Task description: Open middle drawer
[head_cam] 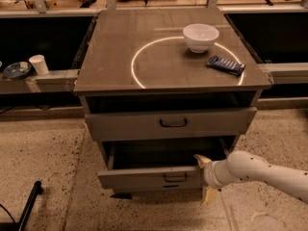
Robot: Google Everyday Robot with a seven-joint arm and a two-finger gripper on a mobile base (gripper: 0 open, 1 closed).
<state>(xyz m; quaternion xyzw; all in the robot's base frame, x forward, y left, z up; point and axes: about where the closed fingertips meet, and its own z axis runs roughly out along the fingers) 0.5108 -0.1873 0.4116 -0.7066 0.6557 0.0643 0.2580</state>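
Note:
The middle drawer is a grey drawer with a small black loop handle. It stands pulled out from the cabinet, with its dark inside showing above the front panel. My gripper is at the right end of that front panel, on the end of my white arm, which comes in from the right. Its yellowish fingers are spread apart, one above and one below the panel's right corner. The top drawer sits above, with its own black handle.
A white bowl and a dark blue packet lie on the cabinet top inside a white circle. A paper cup and a dish stand on a ledge at left. A black bar lies on the floor at lower left.

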